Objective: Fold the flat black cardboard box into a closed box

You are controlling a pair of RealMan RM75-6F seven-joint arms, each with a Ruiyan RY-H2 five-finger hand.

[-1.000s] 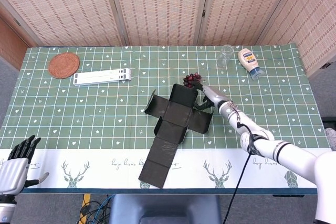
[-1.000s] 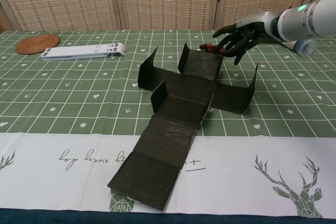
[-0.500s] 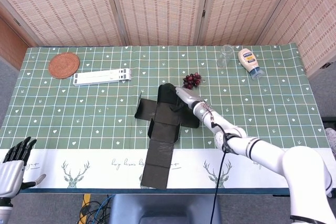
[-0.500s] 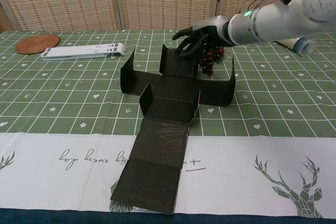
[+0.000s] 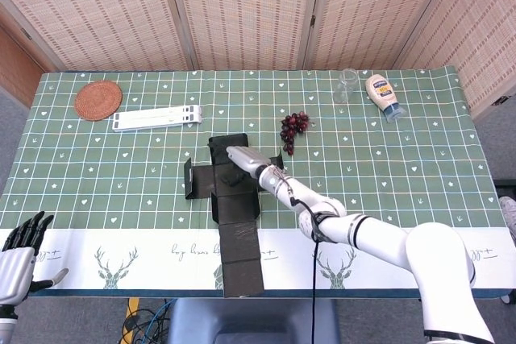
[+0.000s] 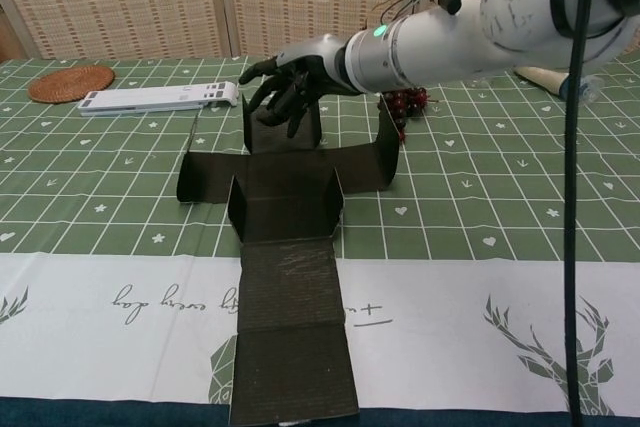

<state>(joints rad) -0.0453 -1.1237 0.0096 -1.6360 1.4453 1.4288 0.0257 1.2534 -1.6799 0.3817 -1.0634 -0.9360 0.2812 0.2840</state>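
Observation:
The black cardboard box lies unfolded in a cross shape, its long strip reaching the table's front edge. Its side flaps and the far panel stand partly upright. My right hand reaches in from the right, fingers spread, and touches the top of the far panel; in the head view the right hand lies over the box's far end. It holds nothing. My left hand hangs at the bottom left corner, above the table, fingers apart and empty.
A bunch of dark grapes lies just right of the box. At the back left sit a woven coaster and a white folded stand. A glass and a mayonnaise bottle stand at the back right.
The right hand swept left and the box slid and turned with it, leaving the grapes to its right. The long strip now points straight at the front edge. The left hand barely moved.

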